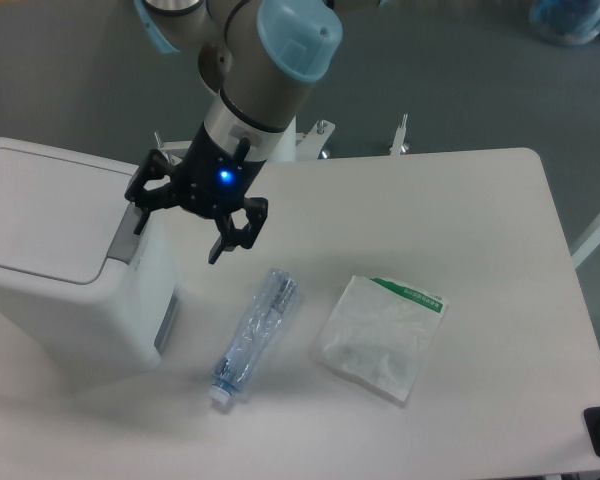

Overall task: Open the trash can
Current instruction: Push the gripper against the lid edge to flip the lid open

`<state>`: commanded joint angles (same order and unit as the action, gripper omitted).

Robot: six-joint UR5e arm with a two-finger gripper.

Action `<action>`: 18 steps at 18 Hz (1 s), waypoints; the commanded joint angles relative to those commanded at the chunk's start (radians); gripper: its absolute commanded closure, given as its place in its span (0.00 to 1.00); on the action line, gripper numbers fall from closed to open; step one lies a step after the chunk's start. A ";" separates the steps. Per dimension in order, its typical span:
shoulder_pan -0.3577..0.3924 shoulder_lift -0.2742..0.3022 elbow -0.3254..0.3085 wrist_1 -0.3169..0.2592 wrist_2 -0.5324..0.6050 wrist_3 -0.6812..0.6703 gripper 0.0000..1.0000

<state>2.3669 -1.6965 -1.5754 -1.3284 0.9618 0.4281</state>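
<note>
Okay, your gripper (177, 222) hangs with fingers spread, gripping nothing, at the right edge of the trash can (65, 265), one fingertip over its grey button strip (129, 236). Can sits at the table's (480, 210) left end, lid shut, contents hidden. Plastic bottle (253, 333) and wipes pack (382, 335) lie right of it.

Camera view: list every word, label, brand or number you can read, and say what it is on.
None can be read.
White packet: green strip with print, too small to read.
Plastic bottle: no label visible.
Trash can: no readable text.
</note>
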 joint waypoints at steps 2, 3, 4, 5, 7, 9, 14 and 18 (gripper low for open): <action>-0.003 -0.003 0.000 0.017 0.002 -0.022 0.00; -0.003 -0.005 0.000 0.018 0.002 -0.023 0.00; -0.003 -0.005 0.000 0.018 0.002 -0.023 0.00; -0.003 -0.005 0.000 0.020 0.002 -0.023 0.00; -0.003 -0.006 -0.002 0.021 0.003 -0.023 0.00; -0.003 -0.008 -0.002 0.023 0.003 -0.023 0.00; -0.002 -0.014 -0.005 0.025 0.003 -0.022 0.00; -0.003 -0.015 -0.005 0.025 0.003 -0.022 0.00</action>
<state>2.3639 -1.7119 -1.5800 -1.3039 0.9649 0.4065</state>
